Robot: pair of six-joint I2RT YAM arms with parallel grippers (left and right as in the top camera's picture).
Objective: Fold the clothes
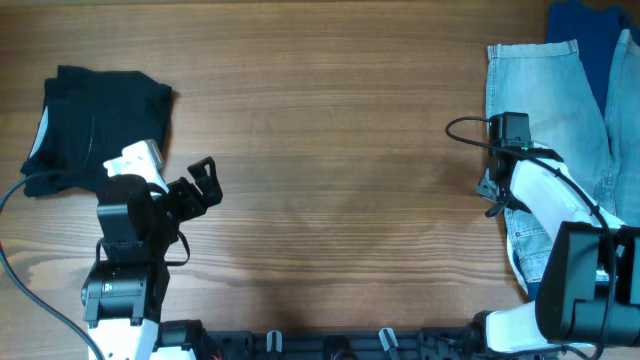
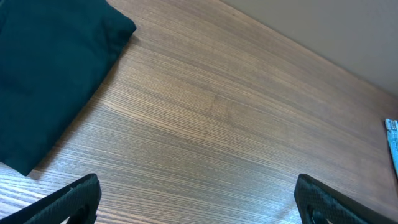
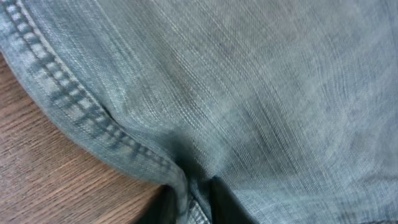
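Note:
Pale light-blue denim shorts (image 1: pixel 545 95) lie at the right edge of the table. My right gripper (image 1: pixel 493 192) is at their left hemmed edge, shut on the denim; the right wrist view shows the stitched hem (image 3: pixel 81 112) pinched between the dark fingers (image 3: pixel 196 202). A folded black garment (image 1: pixel 95 120) lies at the far left; it also shows in the left wrist view (image 2: pixel 50 68). My left gripper (image 1: pixel 200 185) is open and empty just right of it, its fingertips spread wide (image 2: pixel 199 202) over bare wood. A deep-blue garment (image 1: pixel 590 30) lies at the top right corner.
The wooden table (image 1: pixel 330 130) stretches between the two garments. A black cable (image 1: pixel 465 128) loops off the right wrist. The arm bases stand along the front edge (image 1: pixel 330 345).

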